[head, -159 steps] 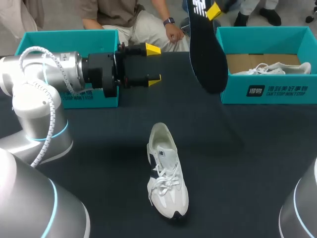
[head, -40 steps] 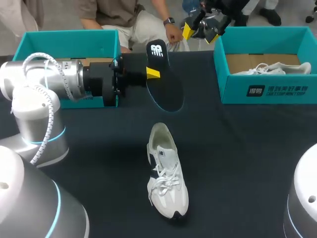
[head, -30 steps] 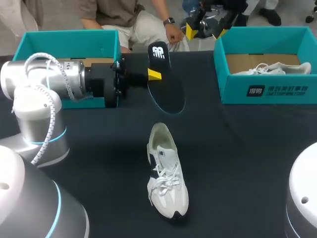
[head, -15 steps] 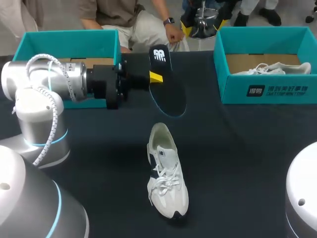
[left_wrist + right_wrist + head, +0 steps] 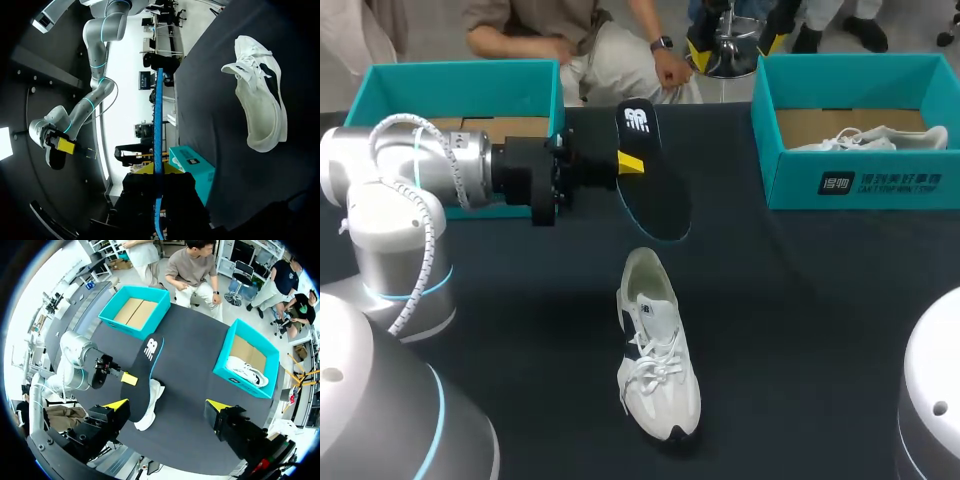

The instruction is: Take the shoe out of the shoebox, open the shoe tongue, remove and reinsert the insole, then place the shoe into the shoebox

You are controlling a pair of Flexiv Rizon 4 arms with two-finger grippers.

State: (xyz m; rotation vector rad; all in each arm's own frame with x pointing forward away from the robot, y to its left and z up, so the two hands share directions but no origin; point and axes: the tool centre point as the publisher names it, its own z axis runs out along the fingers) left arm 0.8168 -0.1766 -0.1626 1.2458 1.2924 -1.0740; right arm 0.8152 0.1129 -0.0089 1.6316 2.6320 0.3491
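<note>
A white shoe (image 5: 658, 345) lies on the dark table, toe toward me, its opening empty. Above and behind it hangs the black insole (image 5: 650, 175), white logo at its upper end, gripped at one long edge by my left gripper (image 5: 628, 163), which is shut on it. In the left wrist view the insole (image 5: 158, 140) shows edge-on as a blue line rising from between the fingers of the left gripper (image 5: 159, 172), with the shoe (image 5: 262, 110) off to the side. My right gripper (image 5: 167, 405) is open, high above the table, empty; it shows at the far edge (image 5: 735, 45).
A teal shoebox (image 5: 840, 185) at the back right holds a second white shoe (image 5: 865, 138). Another teal shoebox (image 5: 455, 80) stands at the back left behind my left arm. A seated person is beyond the far edge, not touching the table.
The insole has passed from my right gripper to my left. The right gripper, open, has drawn back and up. The left gripper has shifted the insole only slightly.
</note>
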